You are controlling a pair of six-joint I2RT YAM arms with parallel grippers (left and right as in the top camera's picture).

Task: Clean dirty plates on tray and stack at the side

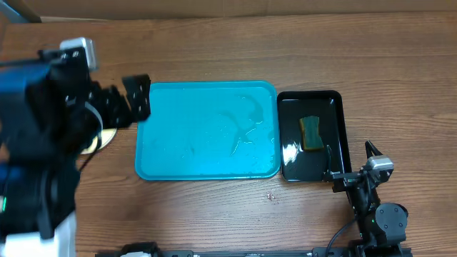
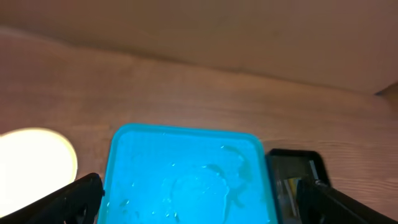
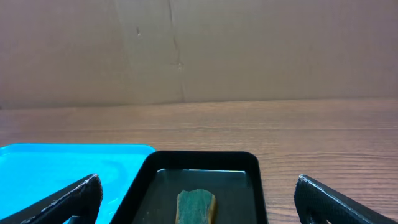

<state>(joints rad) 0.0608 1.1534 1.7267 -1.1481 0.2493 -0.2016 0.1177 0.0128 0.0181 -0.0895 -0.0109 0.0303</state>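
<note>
The turquoise tray (image 1: 207, 132) lies mid-table with no plates on it, only wet streaks; it also shows in the left wrist view (image 2: 186, 174) and the right wrist view (image 3: 62, 168). A pale round plate (image 2: 31, 162) lies on the table left of the tray. In the overhead view only a sliver of this plate (image 1: 100, 140) shows under the left arm, and how many are stacked cannot be told. My left gripper (image 1: 134, 100) is open and empty above the tray's left edge (image 2: 199, 208). My right gripper (image 1: 351, 165) is open and empty at the black tray's near end (image 3: 199, 214).
A narrow black tray (image 1: 310, 135) with water and a green-yellow sponge (image 1: 310, 133) stands right of the turquoise tray. The sponge also shows in the right wrist view (image 3: 196, 205). A cardboard wall runs along the table's far edge.
</note>
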